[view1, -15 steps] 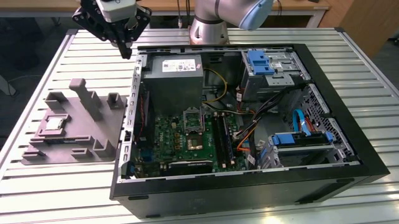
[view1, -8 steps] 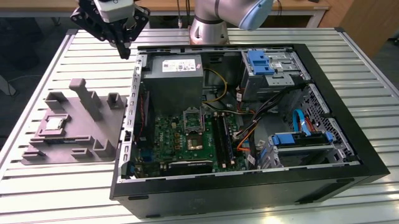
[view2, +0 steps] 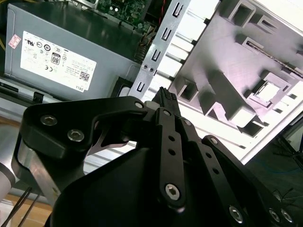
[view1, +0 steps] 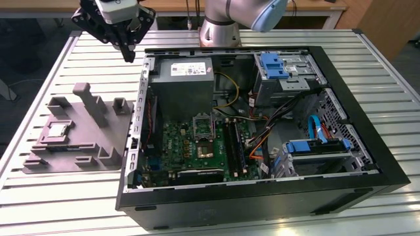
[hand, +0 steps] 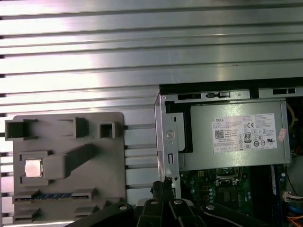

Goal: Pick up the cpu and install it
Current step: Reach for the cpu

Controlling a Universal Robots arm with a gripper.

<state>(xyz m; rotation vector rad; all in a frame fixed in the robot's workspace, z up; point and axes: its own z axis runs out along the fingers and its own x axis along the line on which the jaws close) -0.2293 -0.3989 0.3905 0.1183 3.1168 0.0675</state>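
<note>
Slatted table (view1: 66,201) — closed hand (view1: 130,56) by case (view1: 229,48) corner, cpu (view1: 58,130) well apart

You've got a slatted aluminium table (view1: 374,69) with two items on it. Grey plastic fixture (view1: 78,140) lies flat at the exterior view's left, open PC case (view1: 262,204) lies beside it, bare slats between. Arm base (view1: 220,32) stands at the far edge.
</note>
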